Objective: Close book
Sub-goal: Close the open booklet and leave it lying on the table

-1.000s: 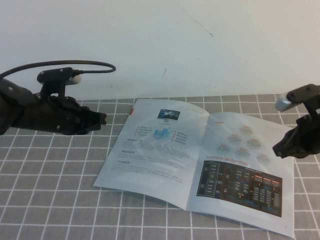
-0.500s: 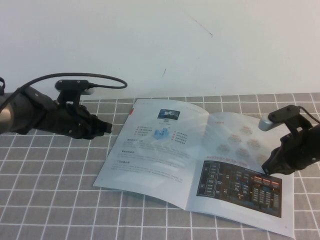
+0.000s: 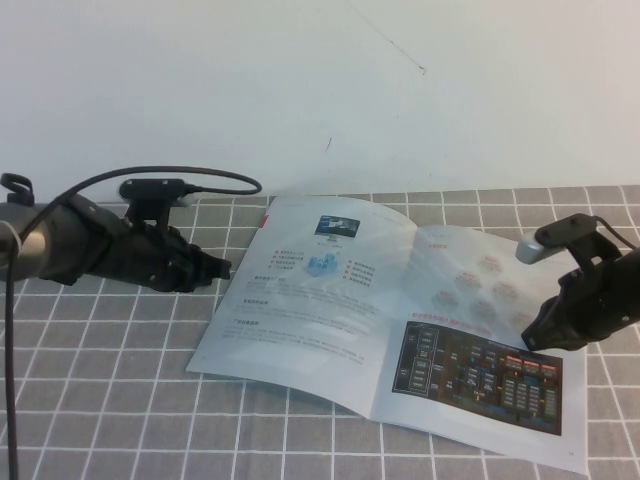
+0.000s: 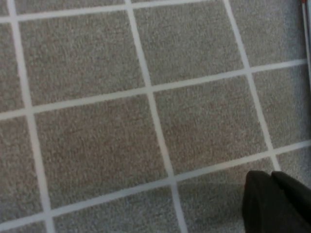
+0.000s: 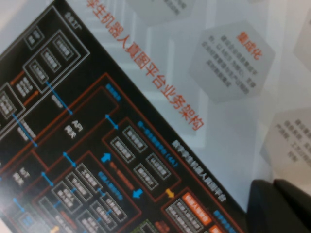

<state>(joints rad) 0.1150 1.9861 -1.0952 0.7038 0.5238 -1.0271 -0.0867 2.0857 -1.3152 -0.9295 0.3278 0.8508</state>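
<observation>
An open book (image 3: 390,320) lies flat on the checked cloth, pale printed pages on the left, a dark diagram on the lower right page (image 5: 97,165). My left gripper (image 3: 222,268) is low over the cloth just left of the book's left edge, fingers together with nothing between them; in the left wrist view its black fingertips (image 4: 277,204) hover over grey squares. My right gripper (image 3: 530,338) is shut and hangs over the right page near its outer edge, its fingertips (image 5: 279,206) just above the paper beside the diagram.
A grey cloth with white grid lines (image 3: 120,400) covers the table up to the white wall (image 3: 320,90). A black cable (image 3: 200,180) loops from the left arm's wrist. Bare cloth lies in front of the book and to both sides.
The left gripper has moved right and lower toward the book's left edge. The right gripper came down and inward over the right page, then held almost still.
</observation>
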